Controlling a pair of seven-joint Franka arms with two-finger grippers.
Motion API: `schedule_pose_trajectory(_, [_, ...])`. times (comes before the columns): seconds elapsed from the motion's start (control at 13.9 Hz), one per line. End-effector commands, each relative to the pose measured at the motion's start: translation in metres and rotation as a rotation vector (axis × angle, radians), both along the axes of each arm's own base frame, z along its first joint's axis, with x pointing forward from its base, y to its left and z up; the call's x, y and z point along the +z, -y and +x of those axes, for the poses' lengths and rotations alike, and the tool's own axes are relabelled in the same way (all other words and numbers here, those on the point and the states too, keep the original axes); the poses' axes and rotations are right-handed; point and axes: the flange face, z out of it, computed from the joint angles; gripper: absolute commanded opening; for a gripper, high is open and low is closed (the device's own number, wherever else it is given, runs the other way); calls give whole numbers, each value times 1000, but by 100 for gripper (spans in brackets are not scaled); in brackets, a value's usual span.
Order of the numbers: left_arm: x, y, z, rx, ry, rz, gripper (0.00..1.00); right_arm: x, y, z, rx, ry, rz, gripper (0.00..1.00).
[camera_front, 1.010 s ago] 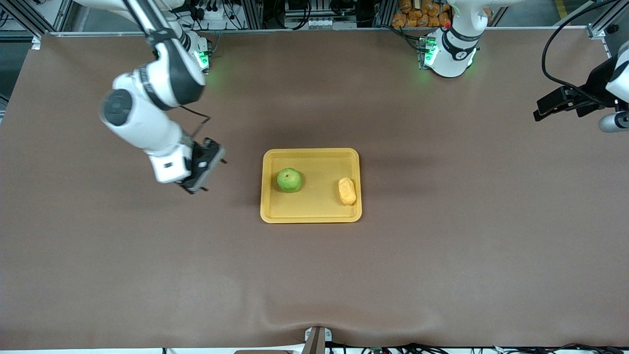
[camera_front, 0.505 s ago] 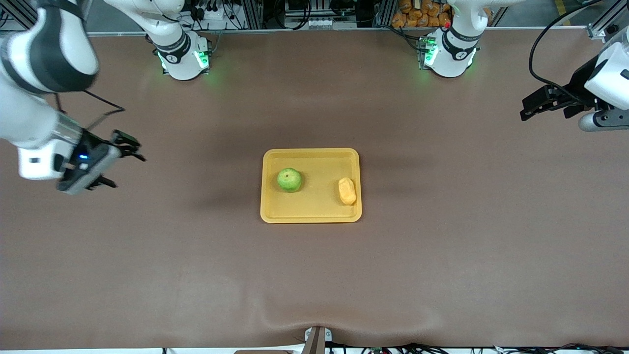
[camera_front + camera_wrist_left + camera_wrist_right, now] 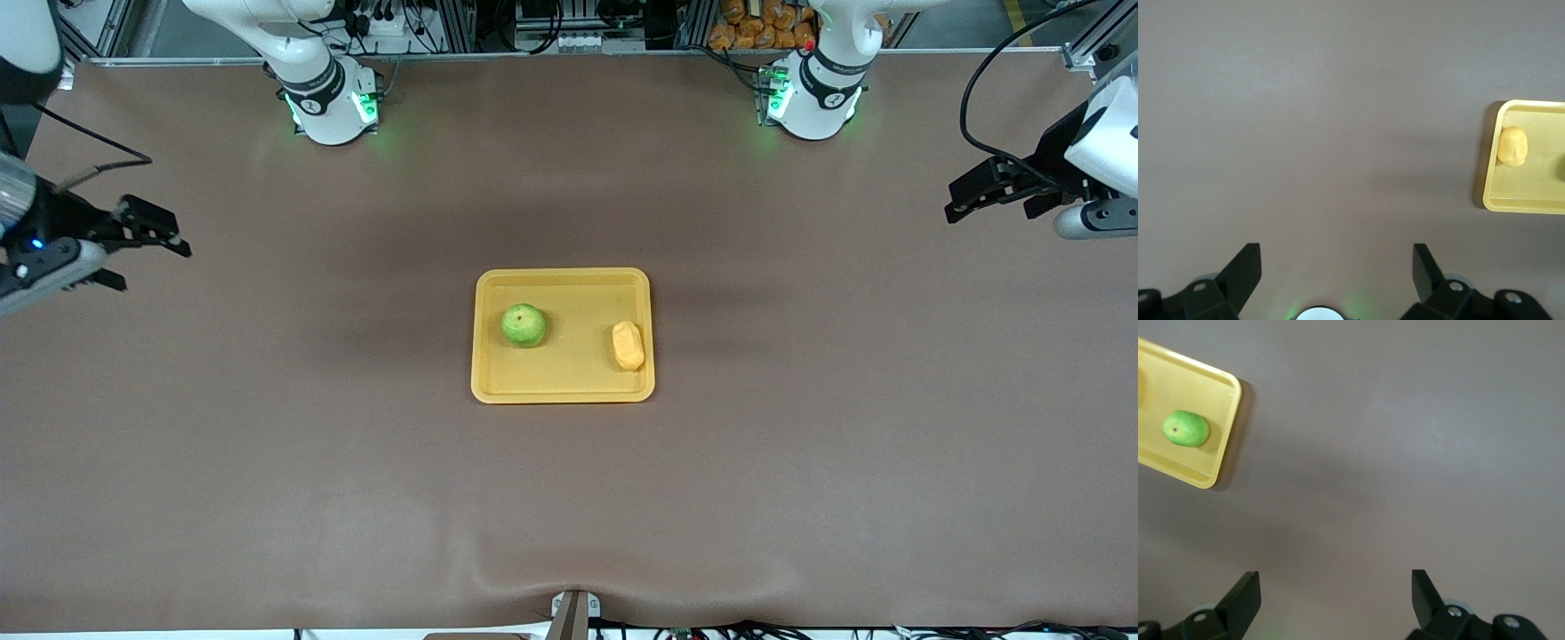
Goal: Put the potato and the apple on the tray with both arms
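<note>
The yellow tray (image 3: 563,388) lies at the table's middle. The green apple (image 3: 523,325) sits in it toward the right arm's end. The yellow-orange potato (image 3: 628,345) lies in it toward the left arm's end. My right gripper (image 3: 147,249) is open and empty, up over bare table at the right arm's end. My left gripper (image 3: 965,199) is open and empty, up over the left arm's end. The left wrist view shows the tray (image 3: 1511,203) with the potato (image 3: 1513,146). The right wrist view shows the tray (image 3: 1218,407) with the apple (image 3: 1186,428).
The brown table cover (image 3: 569,498) has a small wrinkle at its front edge. The arms' bases (image 3: 329,98) (image 3: 813,93) stand at the table's back edge. Cables and orange items lie past that edge.
My right arm has swung away from beside the tray, out to the right arm's end of the table and up. My left gripper has shifted only slightly. Apple and potato stay in the tray.
</note>
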Motion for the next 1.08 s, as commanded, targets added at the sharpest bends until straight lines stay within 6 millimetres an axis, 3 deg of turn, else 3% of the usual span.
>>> schedule_pose_trajectory(0.0, [6, -3, 0, -9, 13, -3, 100, 18, 11, -10, -143, -39, -47, 100])
schedule_pose_trajectory(0.14, [9, -1, 0, -7, 19, -2, 100, 38, 27, -27, -198, -22, -50, 100])
schedule_pose_trajectory(0.36, [9, -1, 0, -9, 19, -2, 100, 45, 41, -38, -314, -44, -53, 100])
schedule_pose_trajectory(1.01, [14, -5, 0, -5, 27, 37, 100, 57, 43, -41, -451, -51, -69, 100])
